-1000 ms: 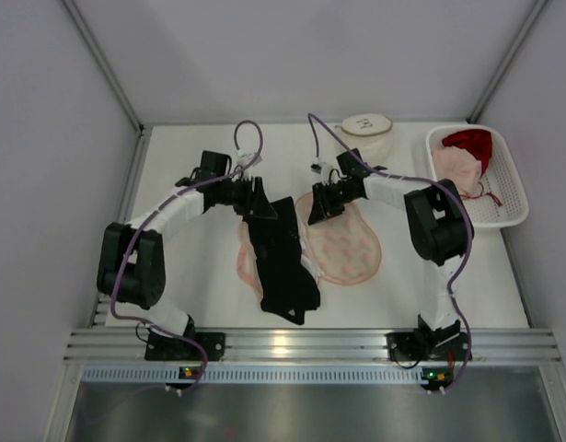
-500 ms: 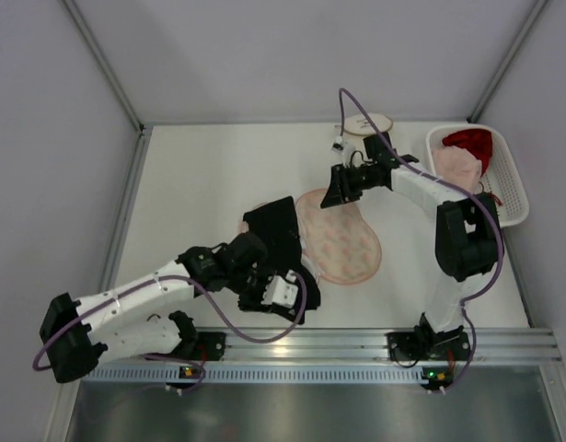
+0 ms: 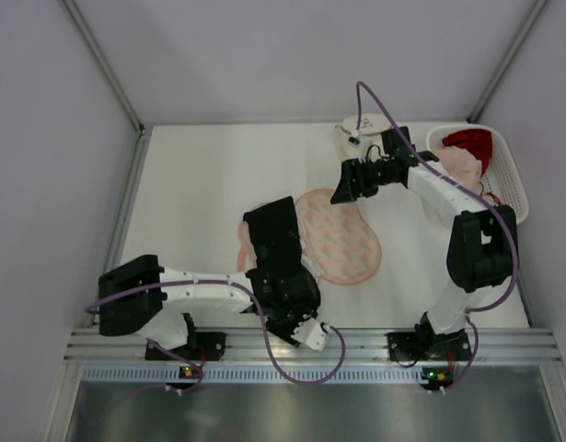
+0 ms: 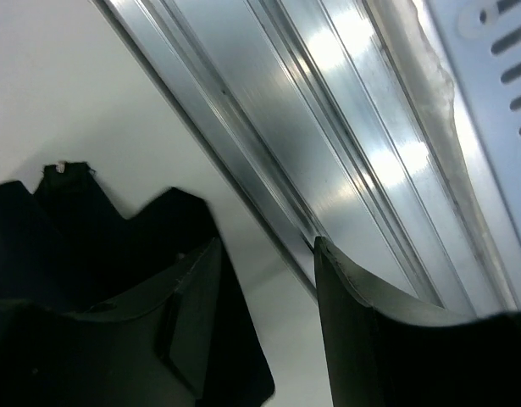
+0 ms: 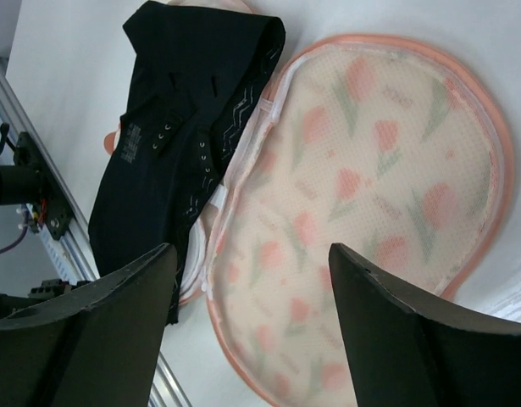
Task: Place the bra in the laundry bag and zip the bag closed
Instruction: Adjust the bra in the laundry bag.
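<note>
Both are empty: lower centre, the left gripper (image 4: pixel 267 250) is hanging open, newly swung beside the bra (image 3: pixel 275 241), which is lying across the left half of the laundry bag (image 3: pixel 349 247); beyond, the right gripper (image 5: pixel 252 250) is widening; tucking remains.

The left gripper (image 4: pixel 264 246) sits low at the table's (image 3: pixel 190 184) near edge, jaws apart and empty. The right gripper (image 5: pixel 247 254) hangs higher, jaws wide.

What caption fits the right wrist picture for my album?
Open right gripper above a black bra lying partly on a flowery laundry bag.
</note>
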Controlling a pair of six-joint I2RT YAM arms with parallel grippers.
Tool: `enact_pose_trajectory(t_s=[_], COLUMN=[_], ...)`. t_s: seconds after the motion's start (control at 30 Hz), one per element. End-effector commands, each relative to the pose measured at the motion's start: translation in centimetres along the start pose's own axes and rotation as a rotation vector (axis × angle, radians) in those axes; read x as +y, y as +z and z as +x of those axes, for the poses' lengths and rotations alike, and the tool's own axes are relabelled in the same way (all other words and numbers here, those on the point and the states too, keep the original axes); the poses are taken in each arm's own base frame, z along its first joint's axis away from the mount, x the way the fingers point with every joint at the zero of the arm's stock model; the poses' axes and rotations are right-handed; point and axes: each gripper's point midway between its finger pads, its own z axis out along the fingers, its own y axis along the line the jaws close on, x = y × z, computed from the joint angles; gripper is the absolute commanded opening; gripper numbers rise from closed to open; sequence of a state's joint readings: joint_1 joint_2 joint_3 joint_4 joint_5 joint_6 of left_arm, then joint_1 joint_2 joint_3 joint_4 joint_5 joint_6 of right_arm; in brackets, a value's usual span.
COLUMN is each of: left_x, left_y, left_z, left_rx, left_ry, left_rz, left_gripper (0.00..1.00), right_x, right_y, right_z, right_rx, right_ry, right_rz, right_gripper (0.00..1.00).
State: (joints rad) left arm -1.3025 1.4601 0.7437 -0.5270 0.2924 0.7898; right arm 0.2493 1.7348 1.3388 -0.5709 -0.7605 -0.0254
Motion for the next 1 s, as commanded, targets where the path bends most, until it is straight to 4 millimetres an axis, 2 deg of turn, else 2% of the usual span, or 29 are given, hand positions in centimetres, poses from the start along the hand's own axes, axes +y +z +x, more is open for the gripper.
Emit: enact_pose_trajectory(t_s=[0.0,0.17,0.43,0.53,0.57,0.6,0.63,0.67,0.73,0.77,0.8,0.87,0.97], left_x=[4.0,4.9,5.4,5.6,5.6,5.4,5.2,5.1,5.0,4.9,5.0,5.1,5.5], left_y=[-0.4,-0.4,-0.1,-0.5,-0.7,-0.7,-0.8,-0.8,-0.8,-0.8,-1.0,-1.6,-2.7], left_z=[-2.9,-3.3,-3.7,-4.0,-4.2,-4.4,-4.6,-4.7,-4.9,-4.8,-5.0,-5.3,-5.5], left_rx=[-0.062,-0.061,-0.06,-0.068,-0.078,-0.09,-0.101,-0.108,-0.119,-0.117,-0.126,-0.147,-0.175], left_ry=[0.055,0.071,0.079,0.044,0.042,0.037,0.014,0.006,-0.027,-0.034,-0.037,-0.055,-0.086], left_rz=[-0.132,-0.154,-0.154,-0.168,-0.171,-0.163,-0.158,-0.151,-0.145,-0.144,-0.152,-0.167,-0.197], left_gripper=[0.53,0.52,0.51,0.5,0.5,0.5,0.5,0.5,0.5,0.5,0.5,0.5,0.51], right_x=[0.8,1.0,1.2,2.6,3.7,4.5,4.4,5.2,6.8,7.4,8.4,9.9,10.8], right_y=[-1.4,-1.4,-1.6,-2.6,-3.6,-4.3,-5.5,-6.4,-8.2,-8.6,-9.3,-10.2,-10.1], right_z=[-0.5,-0.5,-0.4,-1.2,-2.9,-3.5,-4.9,-5.9,-8.4,-9.0,-10.0,-10.7,-10.5], right_rx=[-0.033,-0.038,-0.04,-0.094,-0.16,-0.185,-0.234,-0.255,-0.298,-0.298,-0.315,-0.329,-0.317], right_ry=[-0.046,-0.044,-0.045,0.018,0.067,0.106,0.151,0.245,0.285,0.368,0.376,0.456,0.569], right_rz=[0.011,0.006,0.001,-0.054,-0.089,-0.134,-0.131,-0.151,-0.191,-0.206,-0.232,-0.27,-0.29], right_gripper=[0.75,0.79,0.8,0.81,0.82,0.84,0.85,0.87,0.88,0.9,0.92,0.94,0.96])
